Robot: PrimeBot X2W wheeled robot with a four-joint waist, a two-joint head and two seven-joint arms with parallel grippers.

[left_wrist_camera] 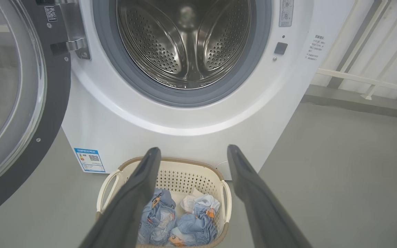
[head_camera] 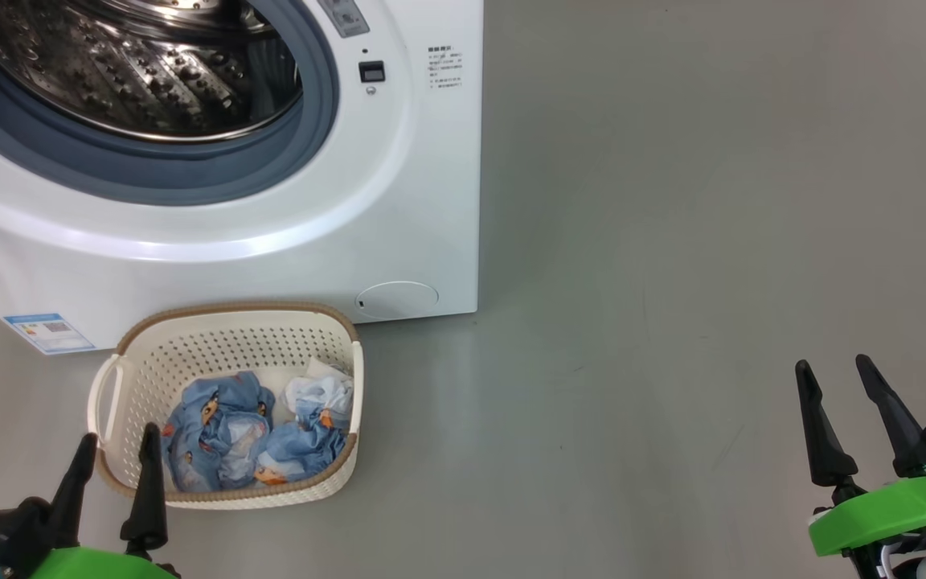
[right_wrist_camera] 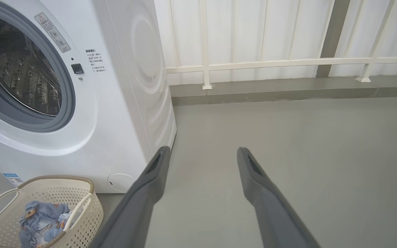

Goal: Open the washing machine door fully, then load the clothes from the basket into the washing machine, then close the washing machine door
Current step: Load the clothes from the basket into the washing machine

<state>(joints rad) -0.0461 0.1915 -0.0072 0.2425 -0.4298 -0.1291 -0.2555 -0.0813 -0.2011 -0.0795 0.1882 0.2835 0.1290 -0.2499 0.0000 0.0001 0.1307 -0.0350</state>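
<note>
The white washing machine [head_camera: 399,201] stands with its steel drum [left_wrist_camera: 184,38] exposed. Its black-rimmed glass door [left_wrist_camera: 19,103] is swung wide to the left. In front of it on the floor sits the cream basket [head_camera: 226,322] holding light blue printed clothes [head_camera: 254,434] and some pale cloth. My left gripper [head_camera: 119,441] is open at the basket's near left corner, nothing between its fingers; in the left wrist view the left gripper [left_wrist_camera: 193,151] points over the basket [left_wrist_camera: 188,172] toward the drum. My right gripper [head_camera: 837,370] is open and empty, far right over bare floor.
Grey floor [head_camera: 672,281] stretches right of the machine. A white railing and panelled wall [right_wrist_camera: 271,51] run behind, with a low kerb along the floor's far edge. The open door reaches out at the left, near my left arm.
</note>
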